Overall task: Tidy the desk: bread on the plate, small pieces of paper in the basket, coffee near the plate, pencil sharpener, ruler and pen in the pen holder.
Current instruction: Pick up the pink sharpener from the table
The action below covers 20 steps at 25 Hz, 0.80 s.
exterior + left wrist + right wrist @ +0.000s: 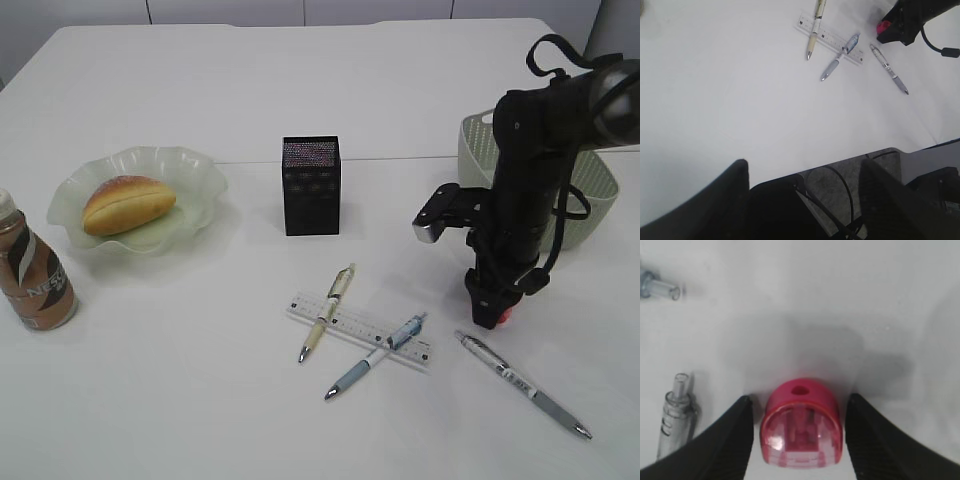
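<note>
On the desk, the right gripper is straddling the pink pencil sharpener, fingers parted, not clamping it. The left gripper is hanging spread and empty.

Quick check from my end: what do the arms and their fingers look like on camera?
The right arm is matte black and bulky, with black cables looping along it and a silver-faced black camera box on its wrist. Its fingers are black, wedge-shaped and finely ribbed. The left fingers are also black and tapered, with thin black cables behind them. No markings are readable.
</note>
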Each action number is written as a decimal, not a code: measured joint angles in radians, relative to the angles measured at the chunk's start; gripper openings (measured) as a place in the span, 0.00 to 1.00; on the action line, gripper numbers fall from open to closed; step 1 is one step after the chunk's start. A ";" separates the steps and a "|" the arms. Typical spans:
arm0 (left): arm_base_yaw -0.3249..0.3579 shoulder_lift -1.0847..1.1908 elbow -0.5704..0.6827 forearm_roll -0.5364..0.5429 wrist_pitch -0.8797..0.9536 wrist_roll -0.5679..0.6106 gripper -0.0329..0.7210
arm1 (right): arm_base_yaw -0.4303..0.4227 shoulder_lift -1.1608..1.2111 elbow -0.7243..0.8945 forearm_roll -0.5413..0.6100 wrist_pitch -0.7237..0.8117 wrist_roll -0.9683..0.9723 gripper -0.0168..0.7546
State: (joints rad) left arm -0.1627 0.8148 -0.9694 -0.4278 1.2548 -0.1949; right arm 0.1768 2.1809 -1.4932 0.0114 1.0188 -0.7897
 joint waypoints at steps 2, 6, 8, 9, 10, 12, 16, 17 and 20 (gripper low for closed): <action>0.000 0.000 0.000 0.000 0.000 0.000 0.70 | 0.000 0.000 0.000 0.000 0.000 0.000 0.62; 0.000 0.000 0.000 0.000 0.000 0.000 0.70 | 0.000 0.000 0.000 -0.002 0.000 0.000 0.61; 0.000 0.000 0.000 0.000 0.000 0.000 0.70 | 0.000 0.000 0.000 -0.002 0.000 0.000 0.56; 0.000 0.000 0.000 0.000 0.000 0.000 0.70 | 0.000 0.002 0.000 -0.002 0.000 0.000 0.51; 0.000 0.000 0.000 0.000 0.000 0.000 0.70 | 0.000 0.002 0.000 -0.002 0.000 0.000 0.49; 0.000 0.000 0.000 0.000 0.000 0.000 0.70 | 0.000 0.002 0.000 -0.002 0.000 0.000 0.46; 0.000 0.000 0.000 0.000 0.000 0.000 0.70 | 0.000 0.002 -0.002 -0.002 -0.002 0.000 0.45; 0.000 0.000 0.000 0.000 0.000 0.000 0.70 | 0.000 0.002 -0.002 -0.002 -0.002 0.000 0.45; 0.000 0.000 0.000 0.000 0.000 0.000 0.70 | 0.000 0.002 -0.009 -0.002 0.016 0.028 0.45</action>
State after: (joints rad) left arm -0.1627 0.8148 -0.9694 -0.4278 1.2548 -0.1949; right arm 0.1768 2.1825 -1.5025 0.0095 1.0344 -0.7622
